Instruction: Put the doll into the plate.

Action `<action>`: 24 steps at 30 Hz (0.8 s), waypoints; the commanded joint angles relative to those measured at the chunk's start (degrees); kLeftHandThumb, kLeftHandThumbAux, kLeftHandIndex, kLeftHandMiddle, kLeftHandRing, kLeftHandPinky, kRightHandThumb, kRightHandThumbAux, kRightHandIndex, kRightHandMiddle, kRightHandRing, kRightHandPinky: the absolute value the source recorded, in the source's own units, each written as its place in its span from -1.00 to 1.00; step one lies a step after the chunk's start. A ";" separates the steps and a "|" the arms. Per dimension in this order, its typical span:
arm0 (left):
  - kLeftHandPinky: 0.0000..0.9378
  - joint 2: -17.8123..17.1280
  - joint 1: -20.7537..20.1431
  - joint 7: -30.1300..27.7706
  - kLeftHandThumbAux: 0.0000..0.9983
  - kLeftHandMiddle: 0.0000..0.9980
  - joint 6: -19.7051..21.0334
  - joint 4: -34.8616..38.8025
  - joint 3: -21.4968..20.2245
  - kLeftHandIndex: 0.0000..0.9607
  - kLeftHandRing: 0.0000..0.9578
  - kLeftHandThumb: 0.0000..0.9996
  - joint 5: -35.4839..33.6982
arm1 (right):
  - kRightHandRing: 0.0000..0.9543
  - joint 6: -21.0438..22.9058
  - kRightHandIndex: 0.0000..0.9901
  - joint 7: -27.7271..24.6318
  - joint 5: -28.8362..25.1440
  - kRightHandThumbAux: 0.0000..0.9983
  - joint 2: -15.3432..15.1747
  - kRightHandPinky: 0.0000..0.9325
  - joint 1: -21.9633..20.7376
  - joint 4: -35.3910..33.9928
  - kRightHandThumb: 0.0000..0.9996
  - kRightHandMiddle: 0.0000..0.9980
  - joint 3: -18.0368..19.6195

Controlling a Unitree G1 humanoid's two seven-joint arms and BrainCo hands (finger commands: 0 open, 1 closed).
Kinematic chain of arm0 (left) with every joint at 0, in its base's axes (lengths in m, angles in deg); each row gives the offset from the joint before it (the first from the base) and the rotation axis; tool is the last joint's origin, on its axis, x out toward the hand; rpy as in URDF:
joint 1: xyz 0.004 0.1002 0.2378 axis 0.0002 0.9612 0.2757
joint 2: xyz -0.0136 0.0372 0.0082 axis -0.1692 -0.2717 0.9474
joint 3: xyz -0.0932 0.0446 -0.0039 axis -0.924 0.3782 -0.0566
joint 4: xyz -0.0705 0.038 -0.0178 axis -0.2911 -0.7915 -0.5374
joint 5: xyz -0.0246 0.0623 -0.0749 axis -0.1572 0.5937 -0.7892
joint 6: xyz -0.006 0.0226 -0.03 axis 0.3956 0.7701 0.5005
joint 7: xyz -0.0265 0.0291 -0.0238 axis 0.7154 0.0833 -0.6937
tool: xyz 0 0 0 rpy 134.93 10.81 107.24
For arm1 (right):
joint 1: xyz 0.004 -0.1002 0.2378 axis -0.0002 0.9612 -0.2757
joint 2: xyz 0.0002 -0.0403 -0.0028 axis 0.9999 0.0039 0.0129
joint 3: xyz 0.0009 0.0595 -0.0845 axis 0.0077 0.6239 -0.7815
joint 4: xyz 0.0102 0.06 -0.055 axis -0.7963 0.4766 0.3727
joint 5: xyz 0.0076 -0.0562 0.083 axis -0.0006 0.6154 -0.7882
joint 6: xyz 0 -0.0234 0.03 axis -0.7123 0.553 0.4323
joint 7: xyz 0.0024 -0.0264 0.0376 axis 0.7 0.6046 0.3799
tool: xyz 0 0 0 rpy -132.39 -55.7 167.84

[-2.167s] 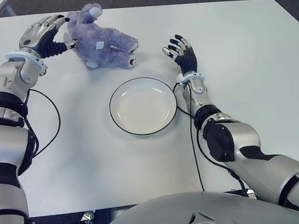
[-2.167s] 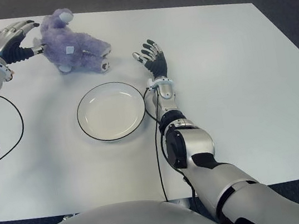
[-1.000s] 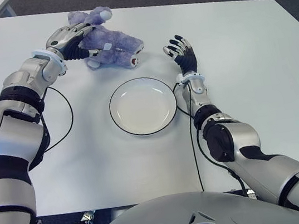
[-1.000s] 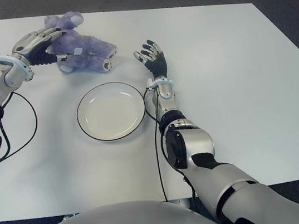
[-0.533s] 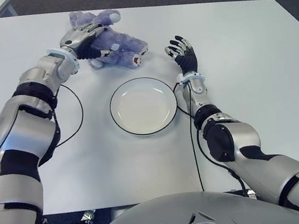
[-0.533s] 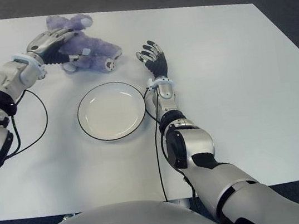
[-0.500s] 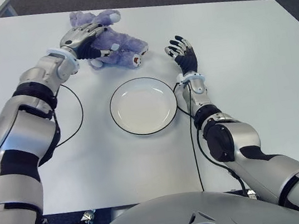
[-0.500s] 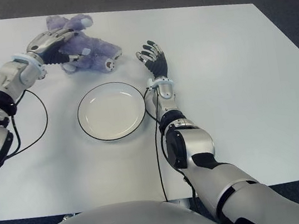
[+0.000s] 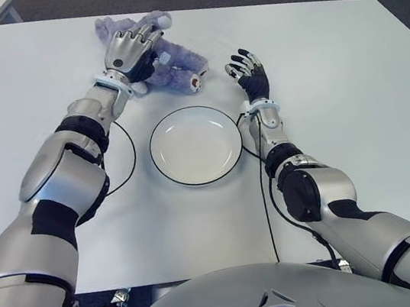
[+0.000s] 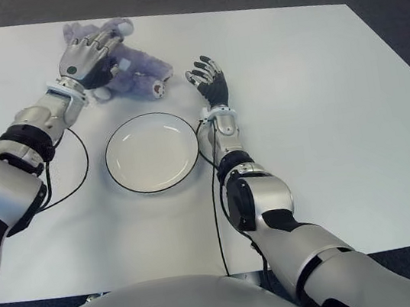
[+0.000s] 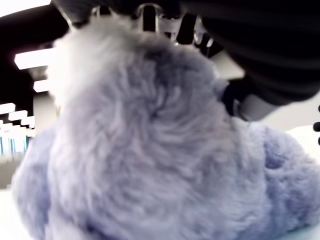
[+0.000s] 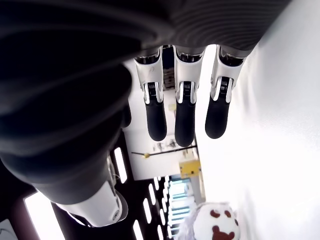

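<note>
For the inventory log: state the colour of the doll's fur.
The doll has lavender, purple-grey fur; it shows best in the left wrist view.

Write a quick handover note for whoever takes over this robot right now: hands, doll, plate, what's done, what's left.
Left hand: on top of the purple doll, fingers draped over it; a firm grip is not clear.
Right hand: open, idle, right of the plate.
Doll: on the table, beyond the plate, not in it.
Done: reach to the doll.
Left: secure the grasp, lift, place the doll in the plate.
</note>
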 commanded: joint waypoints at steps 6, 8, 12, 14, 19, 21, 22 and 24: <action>0.02 2.68 1.60 7.61 0.38 -0.30 11.41 -3.96 7.56 -0.26 -0.19 1.00 8.38 | -0.48 8.36 -0.65 0.60 -0.46 0.69 2.22 -0.44 11.63 6.88 -0.31 -0.52 0.63; 0.01 2.42 1.54 6.93 0.37 -0.30 12.49 -4.22 8.34 -0.24 -0.17 1.00 9.00 | -0.48 8.39 -0.66 0.63 -0.53 0.69 2.26 -0.43 11.62 6.88 -0.31 -0.52 0.68; 0.14 1.36 1.30 4.43 0.33 -0.16 13.49 -4.70 9.06 -0.22 -0.04 1.00 9.46 | -0.48 8.37 -0.66 0.81 -0.49 0.68 2.34 -0.42 11.62 6.88 -0.32 -0.53 0.64; 0.21 1.14 1.11 3.61 0.32 -0.14 14.06 -4.83 9.41 -0.22 0.07 1.00 9.60 | -0.48 8.34 -0.66 0.86 -0.46 0.68 2.36 -0.42 11.63 6.88 -0.32 -0.53 0.62; 0.69 1.41 0.34 -2.44 0.31 -0.05 17.13 -5.29 10.31 -0.21 0.20 0.90 10.11 | -0.48 8.17 -0.65 0.92 -0.44 0.68 2.47 -0.42 11.68 6.88 -0.30 -0.53 0.61; 0.72 1.45 -0.03 -5.65 0.31 -0.03 17.62 -5.44 10.30 -0.23 0.18 0.89 9.75 | -0.48 8.08 -0.64 0.94 -0.47 0.68 2.50 -0.41 11.69 6.87 -0.30 -0.52 0.64; 0.73 1.40 -0.19 -6.97 0.31 -0.03 17.67 -5.47 10.26 -0.23 0.18 0.89 9.56 | -0.48 8.02 -0.64 0.91 -0.51 0.68 2.52 -0.41 11.71 6.87 -0.30 -0.52 0.68; 0.74 1.30 -0.36 -8.55 0.31 -0.01 17.69 -5.44 10.22 -0.23 0.16 0.89 9.28 | -0.48 7.94 -0.64 0.84 -0.58 0.68 2.55 -0.42 11.72 6.86 -0.29 -0.52 0.74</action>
